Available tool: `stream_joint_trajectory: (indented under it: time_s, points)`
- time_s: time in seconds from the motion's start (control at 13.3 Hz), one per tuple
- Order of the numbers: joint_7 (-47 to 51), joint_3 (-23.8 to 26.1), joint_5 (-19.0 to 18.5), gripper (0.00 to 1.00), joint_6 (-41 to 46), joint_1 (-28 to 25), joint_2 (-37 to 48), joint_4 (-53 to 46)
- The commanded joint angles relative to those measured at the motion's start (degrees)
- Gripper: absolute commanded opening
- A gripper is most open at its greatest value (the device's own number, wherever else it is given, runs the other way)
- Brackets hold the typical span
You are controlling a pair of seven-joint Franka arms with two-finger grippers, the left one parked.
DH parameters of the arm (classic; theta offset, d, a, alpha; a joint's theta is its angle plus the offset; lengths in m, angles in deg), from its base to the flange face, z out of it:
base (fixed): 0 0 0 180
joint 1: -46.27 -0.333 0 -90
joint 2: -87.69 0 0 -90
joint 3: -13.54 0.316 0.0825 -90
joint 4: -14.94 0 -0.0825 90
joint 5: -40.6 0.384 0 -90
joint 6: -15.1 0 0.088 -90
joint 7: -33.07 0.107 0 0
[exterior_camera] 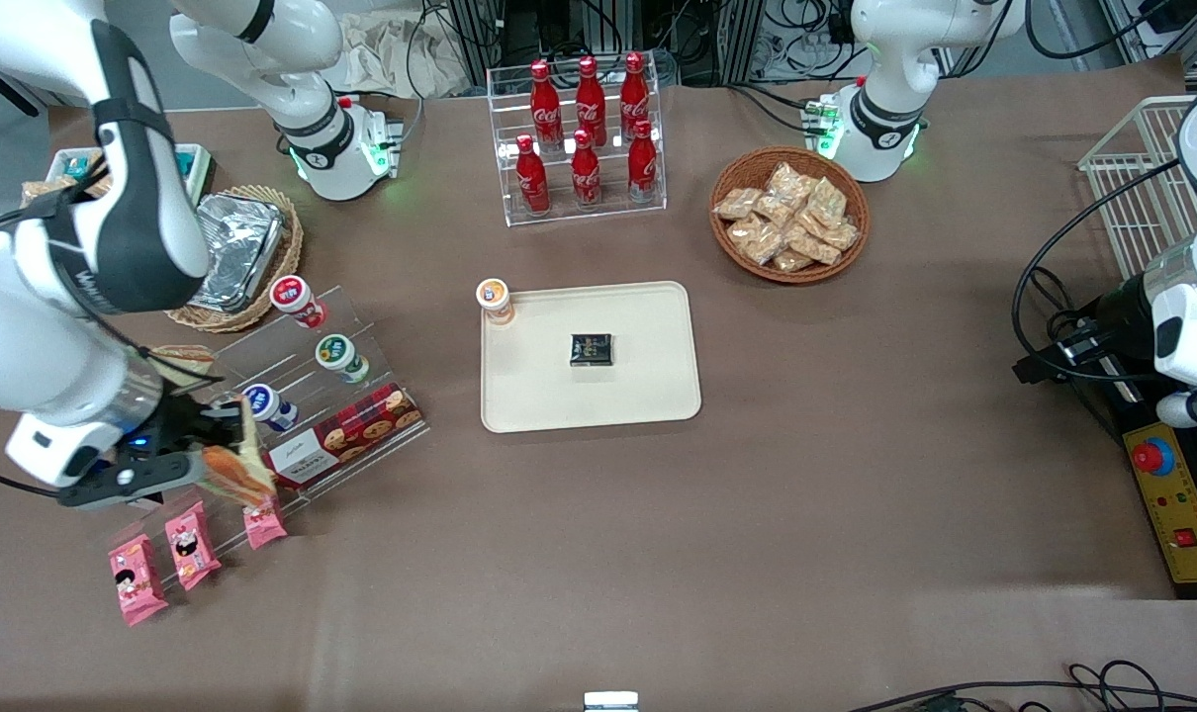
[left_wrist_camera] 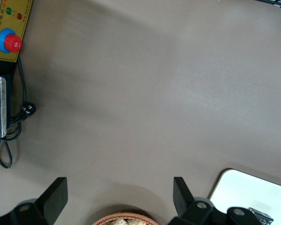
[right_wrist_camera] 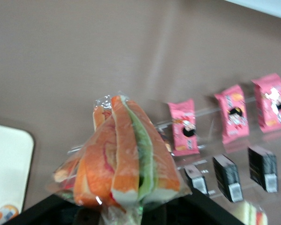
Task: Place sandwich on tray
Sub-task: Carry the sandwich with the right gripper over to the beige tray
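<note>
My right gripper [exterior_camera: 225, 447] is shut on the sandwich [exterior_camera: 234, 467], a clear-wrapped wedge with orange-red and green filling. It holds the sandwich in the air over the acrylic snack stand [exterior_camera: 292, 396], toward the working arm's end of the table. In the right wrist view the sandwich [right_wrist_camera: 124, 157] sticks out from between the dark fingers of the gripper [right_wrist_camera: 126, 213]. The cream-beige tray [exterior_camera: 648, 396] lies flat at the table's middle, apart from the gripper. Its rounded corner shows in the right wrist view [right_wrist_camera: 7, 164] and in the left wrist view [left_wrist_camera: 253, 192].
A small black box [exterior_camera: 591, 349] lies on the tray and an orange-lidded cup [exterior_camera: 496, 300] stands at its corner. A second wrapped wedge [exterior_camera: 185, 356] sits on the stand, with pink packets [exterior_camera: 193, 544], cups and a cookie box [exterior_camera: 346, 435]. A foil container [exterior_camera: 237, 247], a cola rack [exterior_camera: 584, 138] and a snack basket [exterior_camera: 789, 213] stand farther from the camera.
</note>
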Motion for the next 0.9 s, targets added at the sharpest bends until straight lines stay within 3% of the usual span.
stream_joint_trajectory:
  time_s: [0.0,0.6,0.82]
  points:
    - [-1.82,-0.09,-0.75,0.0,-0.47,-5.0,-0.51,0.23]
    - [-1.12,-0.18,-3.39,0.0,-3.97,-21.43,-5.16,0.32]
    - [-1.64,-0.27,-4.0,0.0,-6.35,-25.23,-7.44,0.33]
